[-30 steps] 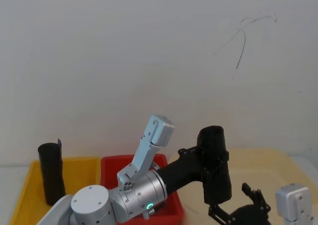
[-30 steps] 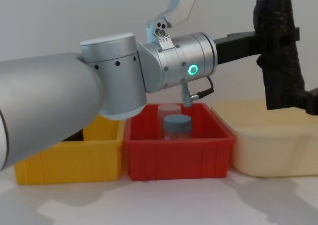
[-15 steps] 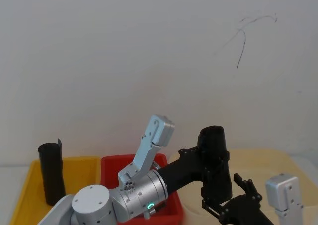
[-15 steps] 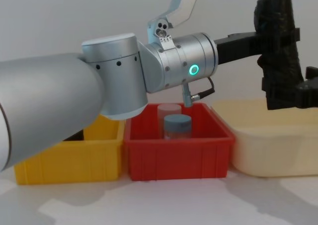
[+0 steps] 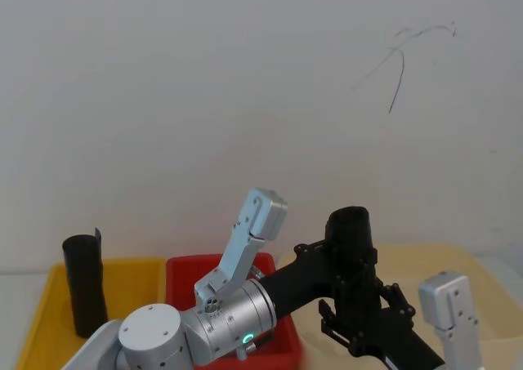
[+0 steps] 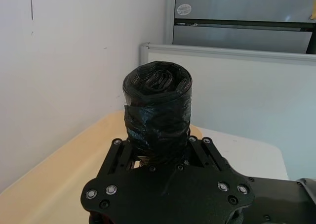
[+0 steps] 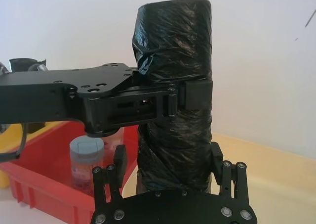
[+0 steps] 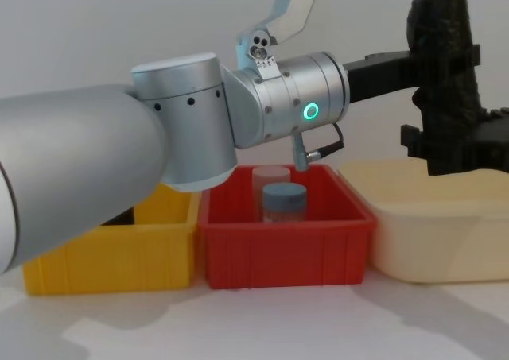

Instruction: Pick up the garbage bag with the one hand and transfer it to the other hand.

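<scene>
Handover step: the left gripper (image 7: 170, 99) clamps the garbage bag (image 7: 173, 41) upright, and the right gripper (image 7: 168, 165) stands open around its lower part. Next, the right should close before the left releases

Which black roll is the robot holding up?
The roll on the right, clamped in the left gripper above the cream tub, with the open right gripper around its base. The other roll stands in the yellow bin.

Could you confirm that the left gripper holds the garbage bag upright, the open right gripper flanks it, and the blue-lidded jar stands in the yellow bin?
No: the chest view shows the blue-lidded jar in the red bin. The left gripper holds the garbage bag upright, flanked by the open right gripper.
</scene>
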